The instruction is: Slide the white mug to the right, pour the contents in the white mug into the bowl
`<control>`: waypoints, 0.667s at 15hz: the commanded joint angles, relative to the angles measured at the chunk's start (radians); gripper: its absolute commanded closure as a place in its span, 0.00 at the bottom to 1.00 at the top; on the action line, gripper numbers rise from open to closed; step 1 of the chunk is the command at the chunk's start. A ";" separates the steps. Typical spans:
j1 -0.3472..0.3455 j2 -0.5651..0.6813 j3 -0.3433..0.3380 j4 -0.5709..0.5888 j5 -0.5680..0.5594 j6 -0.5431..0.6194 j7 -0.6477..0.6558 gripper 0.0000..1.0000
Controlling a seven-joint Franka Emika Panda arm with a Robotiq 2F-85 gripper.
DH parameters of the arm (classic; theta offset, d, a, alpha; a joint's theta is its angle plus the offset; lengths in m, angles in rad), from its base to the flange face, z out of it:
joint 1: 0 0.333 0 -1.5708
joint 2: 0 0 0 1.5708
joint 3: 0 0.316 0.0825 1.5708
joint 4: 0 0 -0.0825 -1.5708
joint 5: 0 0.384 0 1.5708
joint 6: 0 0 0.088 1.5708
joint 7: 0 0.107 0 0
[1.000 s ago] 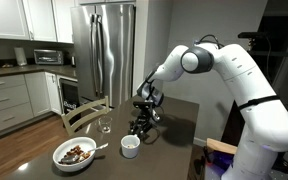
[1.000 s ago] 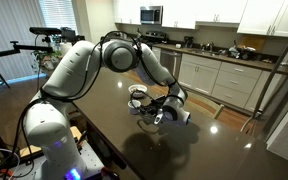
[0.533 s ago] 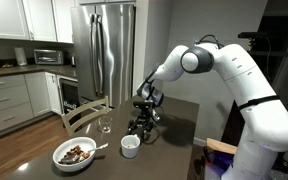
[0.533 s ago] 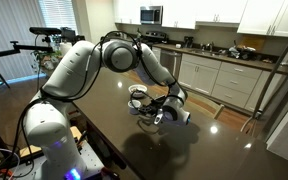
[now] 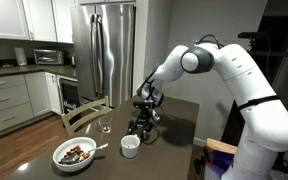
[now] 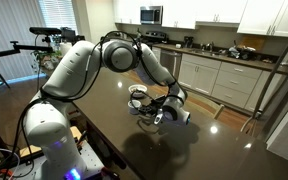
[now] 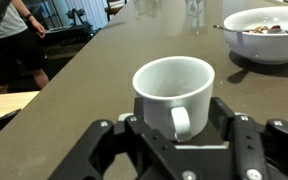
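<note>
On the desk (image 7: 84, 75), the white mug (image 7: 174, 85) stood upright just in front of the open claw (image 7: 176, 130) tips, not held. Arm pose matched a second earlier. Bowl (image 7: 269, 48) at 1 o'clock; pour likely not started.

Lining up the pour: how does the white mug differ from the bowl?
The white mug is narrow and tall with a side handle; the bowl is wide, shallow, handleless. The bowl holds brown food pieces; the mug's contents cannot be made out. Both are white and upright on the table.
</note>
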 commanded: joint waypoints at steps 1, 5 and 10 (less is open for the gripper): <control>0.003 -0.009 0.003 -0.002 -0.007 -0.010 0.009 0.07; -0.001 0.005 0.003 0.003 -0.002 0.003 -0.003 0.00; 0.005 0.002 0.001 -0.002 -0.002 0.026 -0.011 0.00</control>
